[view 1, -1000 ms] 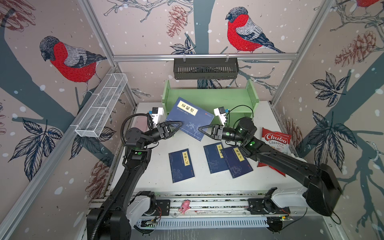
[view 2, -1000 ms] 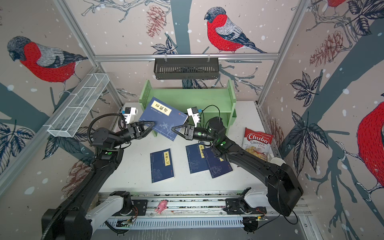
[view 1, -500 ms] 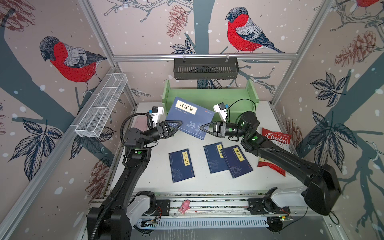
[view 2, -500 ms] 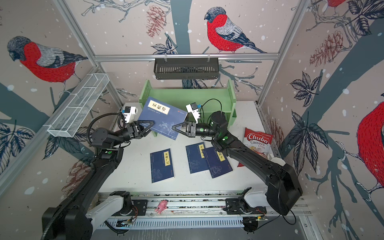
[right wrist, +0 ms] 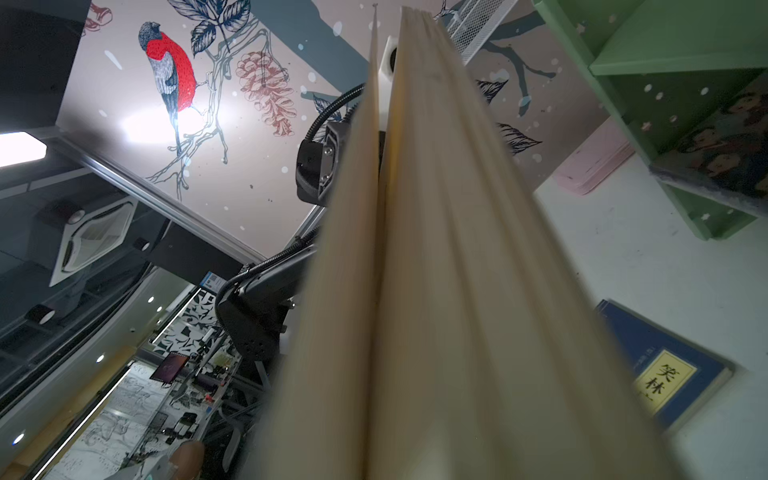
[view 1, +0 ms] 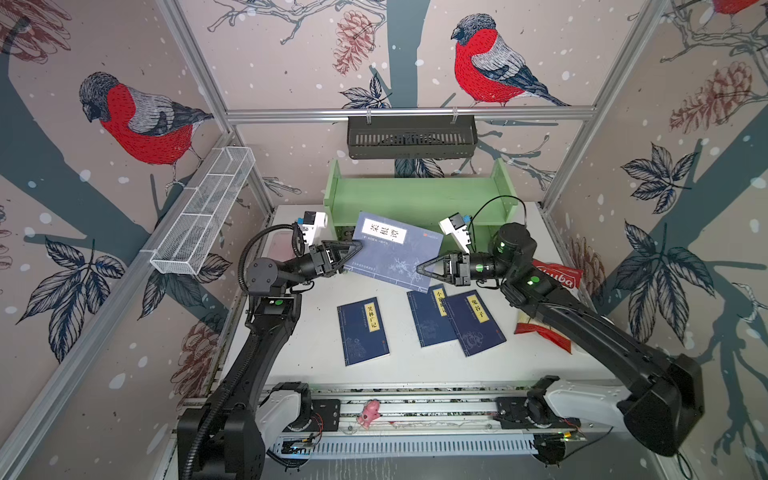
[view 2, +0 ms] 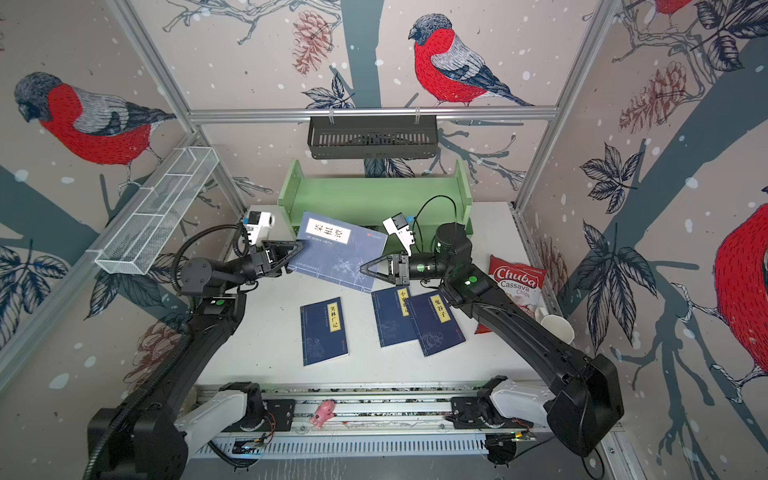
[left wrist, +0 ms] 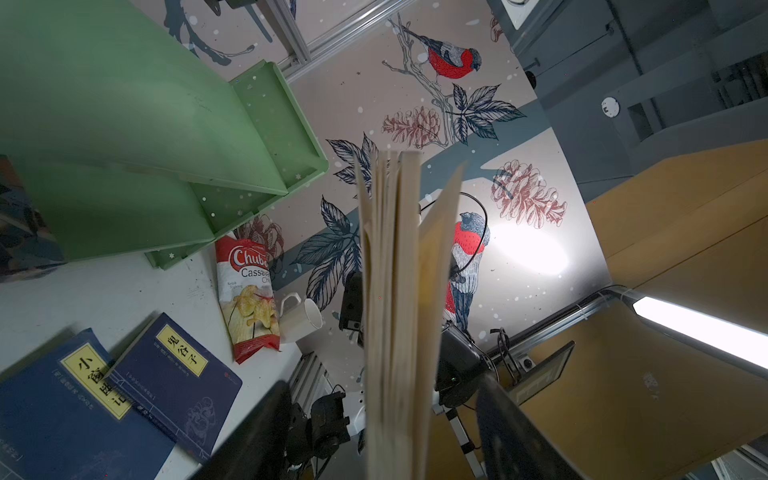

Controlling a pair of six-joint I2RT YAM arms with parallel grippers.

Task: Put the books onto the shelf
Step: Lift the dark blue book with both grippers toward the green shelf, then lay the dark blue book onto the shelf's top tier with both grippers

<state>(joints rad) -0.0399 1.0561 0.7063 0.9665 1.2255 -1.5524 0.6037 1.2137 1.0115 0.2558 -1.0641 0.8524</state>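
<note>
Left wrist view shows the left gripper (left wrist: 382,399) with its fingers (left wrist: 511,424) now spread wide. The book (left wrist: 395,291) stands between them with a gap on each side, its pages fanning loose. A second ago those fingers were less far apart; they have opened wider since and are now closing.

In both top views the right gripper (view 1: 420,268) is clamped on the opposite short end, so I judge that the book now hangs from the right arm alone. It has also drifted a little toward the table's right edge. This looks like a regrasp. The left arm stays to grip its end again, and the right one must hold the book by itself until then.

The book is off the table (view 1: 316,332), over its back half and just in front of the shelf (view 1: 415,199), between the two grippers. Its cover faces up, tilted. Its long axis runs nearly along the shelf front, dipping toward the table's front edge at the right end. The labelled end points to the left gripper and the label side to the shelf.

Three other books (view 1: 363,330) (view 1: 428,320) (view 1: 478,326) lie flat near the front edge. A cartoon book (right wrist: 727,137) already lies in the lower tier.
</note>
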